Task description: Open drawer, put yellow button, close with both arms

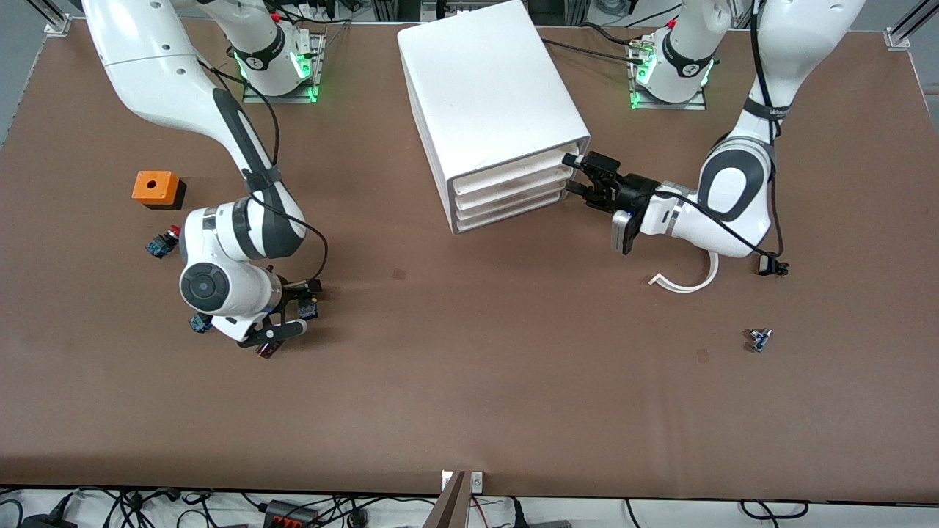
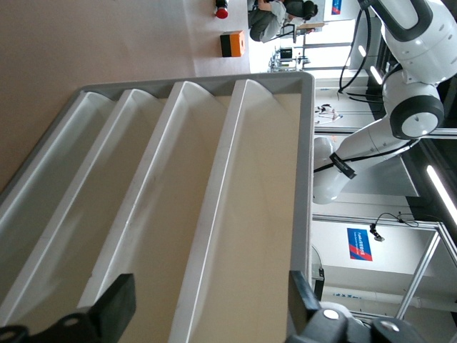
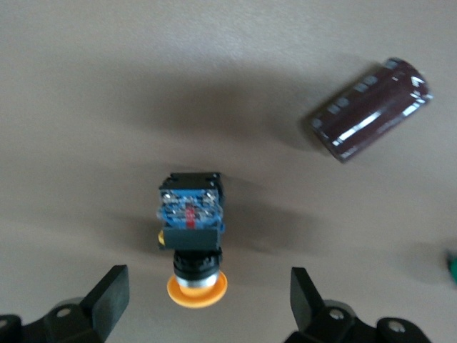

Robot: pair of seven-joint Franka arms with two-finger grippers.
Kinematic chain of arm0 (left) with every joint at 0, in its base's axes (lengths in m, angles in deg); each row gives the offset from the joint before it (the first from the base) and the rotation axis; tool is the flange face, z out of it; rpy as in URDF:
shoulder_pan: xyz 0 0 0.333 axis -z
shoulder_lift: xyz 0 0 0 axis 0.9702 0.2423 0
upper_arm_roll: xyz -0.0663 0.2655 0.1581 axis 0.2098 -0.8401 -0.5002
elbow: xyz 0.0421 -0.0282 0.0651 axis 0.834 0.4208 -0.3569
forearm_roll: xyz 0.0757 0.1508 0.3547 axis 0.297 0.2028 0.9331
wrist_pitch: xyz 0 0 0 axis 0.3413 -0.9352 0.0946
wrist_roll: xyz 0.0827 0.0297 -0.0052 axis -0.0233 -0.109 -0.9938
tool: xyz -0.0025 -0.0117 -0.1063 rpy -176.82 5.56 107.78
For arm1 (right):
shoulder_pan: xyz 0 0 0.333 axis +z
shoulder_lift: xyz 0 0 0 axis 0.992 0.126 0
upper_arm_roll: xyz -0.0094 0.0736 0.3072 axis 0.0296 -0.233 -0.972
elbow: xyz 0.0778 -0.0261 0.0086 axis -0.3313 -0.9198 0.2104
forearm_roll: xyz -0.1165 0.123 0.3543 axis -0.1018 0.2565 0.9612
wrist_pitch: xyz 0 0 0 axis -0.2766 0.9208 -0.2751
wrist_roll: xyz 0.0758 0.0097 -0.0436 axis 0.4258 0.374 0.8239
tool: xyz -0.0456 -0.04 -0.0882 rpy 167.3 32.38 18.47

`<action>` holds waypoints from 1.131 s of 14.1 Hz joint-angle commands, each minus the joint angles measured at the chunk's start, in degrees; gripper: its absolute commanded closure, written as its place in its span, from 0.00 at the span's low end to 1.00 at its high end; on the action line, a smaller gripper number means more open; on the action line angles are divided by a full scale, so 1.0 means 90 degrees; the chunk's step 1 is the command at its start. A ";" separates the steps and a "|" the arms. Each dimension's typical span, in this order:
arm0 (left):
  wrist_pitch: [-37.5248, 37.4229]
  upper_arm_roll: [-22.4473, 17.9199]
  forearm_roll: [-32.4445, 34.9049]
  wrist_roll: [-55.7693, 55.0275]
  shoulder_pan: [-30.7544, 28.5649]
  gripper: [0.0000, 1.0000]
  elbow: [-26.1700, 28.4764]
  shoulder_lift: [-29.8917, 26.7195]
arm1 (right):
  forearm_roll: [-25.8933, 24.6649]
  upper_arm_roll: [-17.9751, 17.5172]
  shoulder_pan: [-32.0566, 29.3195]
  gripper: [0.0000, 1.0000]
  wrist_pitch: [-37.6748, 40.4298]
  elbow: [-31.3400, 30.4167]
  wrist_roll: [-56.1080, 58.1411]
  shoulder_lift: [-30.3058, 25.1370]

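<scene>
Right tool [image 3: 207,300] open over yellow button [image 3: 191,239], orange-capped, blue-bodied

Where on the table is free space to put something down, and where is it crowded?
Free: the wide brown table nearer the camera than the cabinet. Crowded: around the right gripper, over the yellow button, with the dark cylinder, red button and orange box.

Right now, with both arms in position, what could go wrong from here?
1. The left pincer is open at the corner of the top drawer; gripping that far off-centre could skew the drawer or drag the cabinet.
2. The right pincer is open over the yellow button, which lies on its side; closing might roll it toward the dark cylinder.
</scene>
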 commanded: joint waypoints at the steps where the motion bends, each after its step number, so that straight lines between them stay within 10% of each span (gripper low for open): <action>1: 0.0165 0.0234 -0.0355 0.0463 -0.0012 0.29 0.0344 0.0005 | 0.0107 -0.0036 0.0017 0.00 -0.0143 0.0220 0.0100 0.0224; 6: 0.0400 0.0381 -0.0355 0.0483 -0.0031 0.80 0.0433 -0.0005 | 0.0107 -0.0036 0.0027 0.00 -0.0300 0.0220 0.0100 0.0370; 8: 0.0488 0.0372 -0.0326 0.0454 -0.0090 0.93 0.0345 0.0073 | 0.0097 -0.0036 0.0027 0.17 -0.0290 0.0211 0.0100 0.0381; 16: 0.0488 -0.0184 0.0131 0.0395 -0.0099 0.94 -0.1234 0.1253 | 0.0097 -0.0036 0.0027 0.71 -0.0231 0.0210 0.0109 0.0371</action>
